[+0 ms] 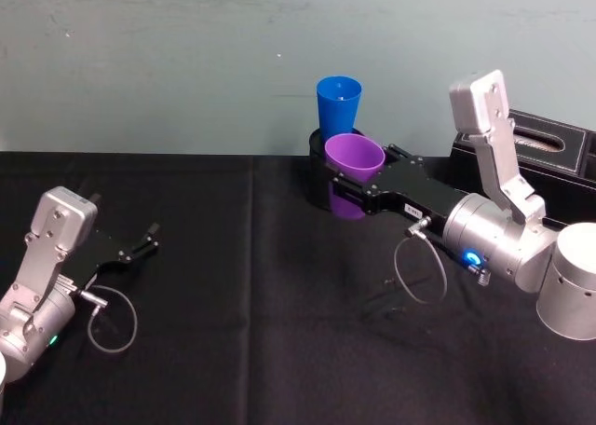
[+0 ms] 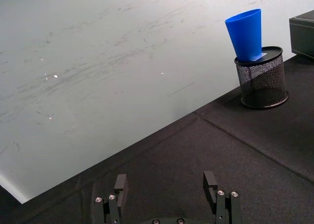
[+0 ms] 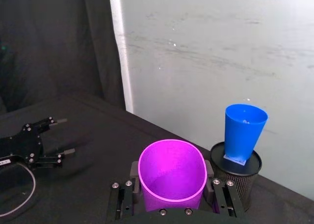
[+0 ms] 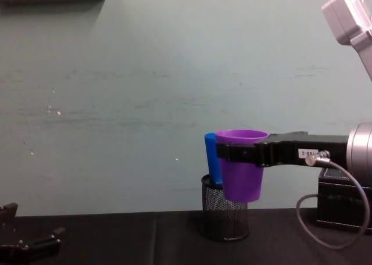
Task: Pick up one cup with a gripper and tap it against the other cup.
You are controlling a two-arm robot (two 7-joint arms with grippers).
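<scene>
The purple cup point(image 1: 354, 158) point(image 3: 171, 177) point(image 4: 240, 166) hangs upright above the table, clamped by my right gripper point(image 1: 349, 185) point(image 3: 172, 197) point(image 4: 232, 152), which is shut on it. Just behind it stands the blue cup point(image 1: 338, 103) point(image 2: 246, 33) point(image 3: 243, 130) point(image 4: 211, 159), resting on top of a black wire-mesh pen holder point(image 2: 261, 79) point(image 3: 240, 177) point(image 4: 224, 215). A small gap shows between the two cups in the right wrist view. My left gripper point(image 1: 149, 239) point(image 2: 166, 184) point(image 3: 63, 135) point(image 4: 32, 233) lies open and empty low at the table's left.
A black cloth covers the table point(image 1: 251, 332). A black box point(image 1: 549, 150) point(image 2: 303, 32) point(image 4: 343, 204) sits at the back right, behind my right arm. A pale green wall point(image 1: 186, 61) rises right behind the table.
</scene>
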